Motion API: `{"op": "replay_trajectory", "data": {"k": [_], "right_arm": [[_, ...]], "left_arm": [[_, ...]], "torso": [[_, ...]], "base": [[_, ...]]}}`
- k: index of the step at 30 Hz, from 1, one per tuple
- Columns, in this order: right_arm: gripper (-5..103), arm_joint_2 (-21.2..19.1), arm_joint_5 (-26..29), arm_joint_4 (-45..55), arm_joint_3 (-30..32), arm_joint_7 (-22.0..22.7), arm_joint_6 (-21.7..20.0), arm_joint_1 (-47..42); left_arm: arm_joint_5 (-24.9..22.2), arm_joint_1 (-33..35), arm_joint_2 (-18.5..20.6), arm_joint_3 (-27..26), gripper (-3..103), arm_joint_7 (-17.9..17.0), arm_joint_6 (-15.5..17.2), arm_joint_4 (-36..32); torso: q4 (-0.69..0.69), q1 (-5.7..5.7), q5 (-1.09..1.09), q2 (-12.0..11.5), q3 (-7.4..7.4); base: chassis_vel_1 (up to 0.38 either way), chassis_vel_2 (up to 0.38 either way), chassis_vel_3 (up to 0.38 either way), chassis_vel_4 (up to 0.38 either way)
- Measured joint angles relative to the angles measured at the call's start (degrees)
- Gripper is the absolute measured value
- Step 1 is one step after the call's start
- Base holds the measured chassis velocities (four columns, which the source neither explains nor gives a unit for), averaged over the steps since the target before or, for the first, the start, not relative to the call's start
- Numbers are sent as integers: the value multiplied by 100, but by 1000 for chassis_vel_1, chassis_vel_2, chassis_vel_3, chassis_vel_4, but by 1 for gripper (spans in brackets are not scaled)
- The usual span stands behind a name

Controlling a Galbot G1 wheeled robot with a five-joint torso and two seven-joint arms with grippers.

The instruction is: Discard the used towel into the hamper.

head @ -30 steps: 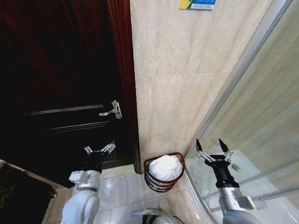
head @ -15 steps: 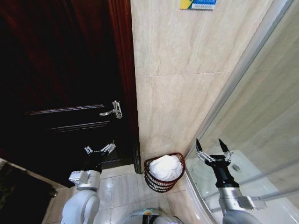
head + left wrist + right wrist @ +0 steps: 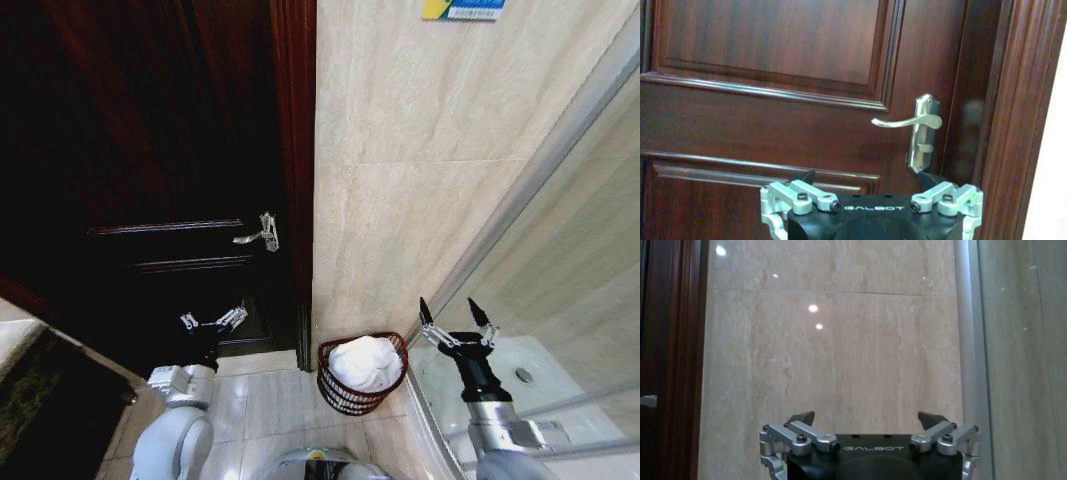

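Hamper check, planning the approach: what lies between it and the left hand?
In the head view, only bare floor tiles lie between the hamper, holding the towel, and the open left hand.

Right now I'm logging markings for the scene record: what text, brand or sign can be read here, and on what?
"GALBOT": on the body of the left pincer, left wrist view.
"GALBOT": on the body of the right pincer, right wrist view.
Blue and yellow wall sign, at the head view's top edge: its lettering is too small to read.
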Motion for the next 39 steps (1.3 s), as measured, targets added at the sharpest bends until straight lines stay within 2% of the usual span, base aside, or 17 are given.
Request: {"op": "replay_trajectory", "data": {"k": [9, 18, 21, 23, 25, 26, 27, 29, 39], "right_arm": [[100, 0, 0, -1, 0, 0, 0, 0], [100, 0, 0, -1, 0, 0, 0, 0], [100, 0, 0, -1, 0, 0, 0, 0], [100, 0, 0, -1, 0, 0, -1, 1], [100, 1, 1, -1, -2, -2, -1, 1], [100, 1, 1, -1, -2, -2, -1, 1], [100, 1, 1, -1, -2, -2, -1, 1], [100, 1, 0, -1, -2, -2, -1, 0], [100, -2, 1, -1, 1, -1, -1, 1]], "left_arm": [[0, 0, -1, 0, 100, 0, 0, 0], [0, 1, 0, 0, 100, 0, 0, 0], [0, 0, 0, 0, 100, 0, 0, 0], [0, 0, 0, -1, 100, 0, 0, -1], [0, 0, 3, -4, 100, -2, 0, 1], [0, 0, 3, -4, 100, -2, 0, 1], [0, 0, 3, -4, 100, -2, 0, 0], [0, -1, 3, -2, 100, -2, 0, 0], [0, 0, -1, 1, 100, 0, 0, 0]], "torso": [[1, 0, 0, 0, 0], [1, 0, 2, 0, 0], [0, 0, -6, 1, 0], [2, 1, 4, 1, 0], [0, 1, -13, 1, 0], [0, 1, -13, 1, 0], [3, 3, 0, 0, 1], [-4, 1, -2, 1, 0], [-4, -18, 0, -32, -17]], "base": [[23, 17, -30, -22], [196, 160, -176, -188], [249, 218, -243, -247], [266, 235, -246, -258], [194, 186, -180, -178], [194, 157, -118, -178], [167, 157, -5, -160], [59, 1, -16, -97], [4, -2, 52, 57]]}}
